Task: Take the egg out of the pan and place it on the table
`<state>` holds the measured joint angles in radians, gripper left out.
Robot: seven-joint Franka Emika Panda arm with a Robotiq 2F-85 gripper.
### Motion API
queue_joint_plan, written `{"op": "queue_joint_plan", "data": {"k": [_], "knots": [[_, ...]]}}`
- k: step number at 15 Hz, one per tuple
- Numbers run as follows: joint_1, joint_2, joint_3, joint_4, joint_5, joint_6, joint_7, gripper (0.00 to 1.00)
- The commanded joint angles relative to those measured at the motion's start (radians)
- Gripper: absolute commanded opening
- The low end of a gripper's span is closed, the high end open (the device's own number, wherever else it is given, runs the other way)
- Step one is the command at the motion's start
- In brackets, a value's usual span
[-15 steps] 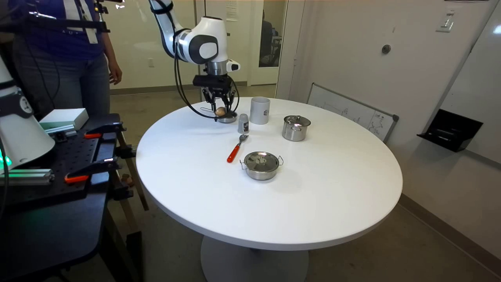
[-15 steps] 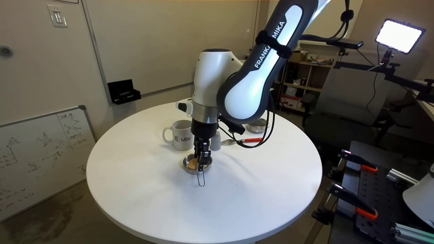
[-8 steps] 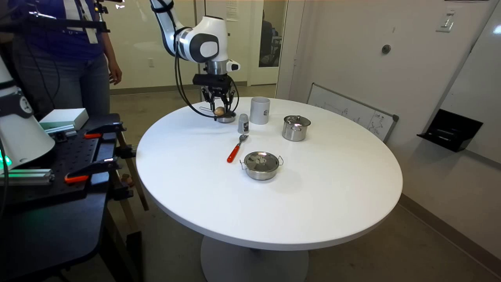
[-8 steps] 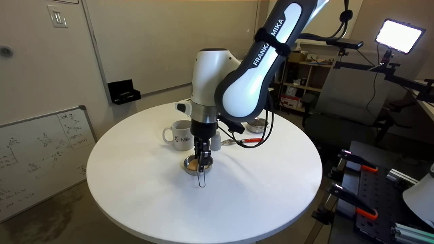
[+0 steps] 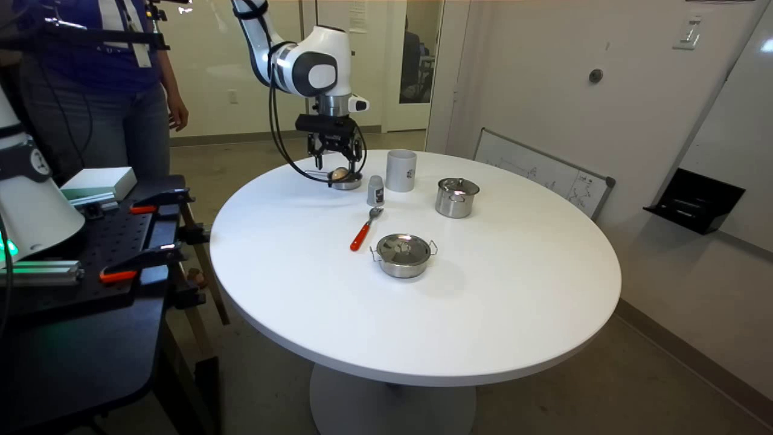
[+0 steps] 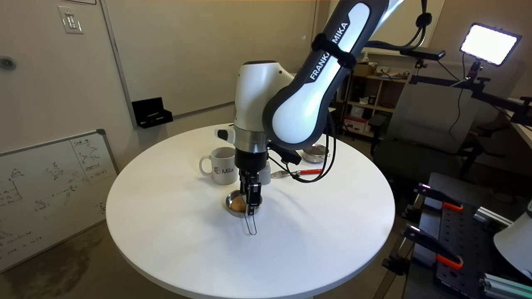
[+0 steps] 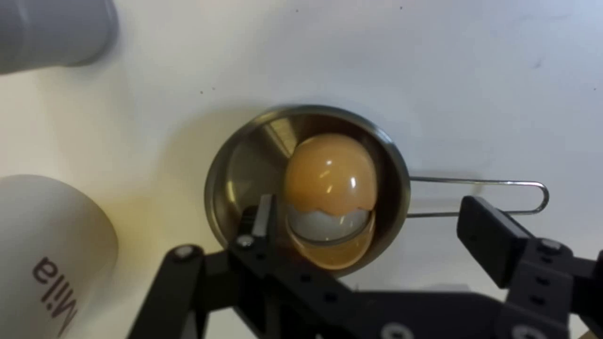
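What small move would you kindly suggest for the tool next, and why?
I would probably shift the tool slightly toward the mug, centring it on the egg before closing. In the wrist view the tool is open, one finger over the pan, the other over the handle; the egg sits in the pan nearer the first finger, so closing now might knock it.

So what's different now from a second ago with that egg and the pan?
The tool has spread its jaws wider; whether it was gripping the egg earlier, I can't tell. The pan has slid slightly toward its handle, which has swung a little rightward in an exterior view. The egg still sits in the pan; the mug and the red-handled utensil haven't moved.
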<state>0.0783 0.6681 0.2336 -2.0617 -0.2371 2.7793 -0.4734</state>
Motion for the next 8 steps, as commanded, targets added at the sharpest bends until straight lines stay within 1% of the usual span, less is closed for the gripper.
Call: {"op": "queue_joint_plan", "data": {"k": [1,3,4,7,8], "knots": [[-0.011,0.013,0.014,0.025,0.005,-0.027,-0.011,0.72],[-0.011,0.016,0.016,0.029,0.006,-0.028,-0.011,0.59],[-0.011,0.017,0.015,0.03,0.005,-0.028,-0.012,0.54],[-0.009,0.022,0.014,0.038,0.004,-0.027,-0.011,0.48],[-0.009,0.024,0.014,0.04,0.004,-0.027,-0.011,0.52]]}}
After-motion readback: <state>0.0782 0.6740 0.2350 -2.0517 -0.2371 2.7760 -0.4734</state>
